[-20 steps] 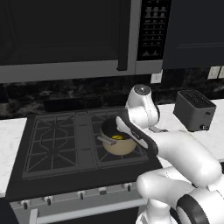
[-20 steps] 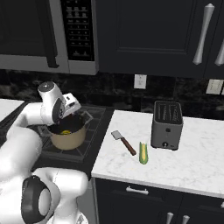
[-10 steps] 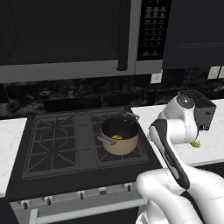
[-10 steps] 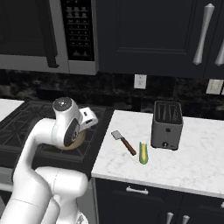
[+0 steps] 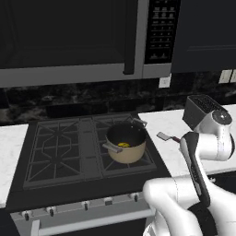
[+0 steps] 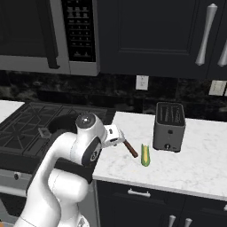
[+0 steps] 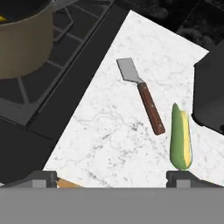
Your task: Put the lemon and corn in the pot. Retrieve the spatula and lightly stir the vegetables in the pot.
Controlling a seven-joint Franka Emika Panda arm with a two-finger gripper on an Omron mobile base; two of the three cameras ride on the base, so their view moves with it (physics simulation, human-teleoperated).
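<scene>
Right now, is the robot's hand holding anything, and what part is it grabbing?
Nothing is held. The gripper is open and empty above the counter; the corn and the spatula lie there untouched.

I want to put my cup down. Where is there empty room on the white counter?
The counter is bare right of the toaster, and along its front edge. It is crowded between stove and toaster, where the spatula and corn lie.
</scene>
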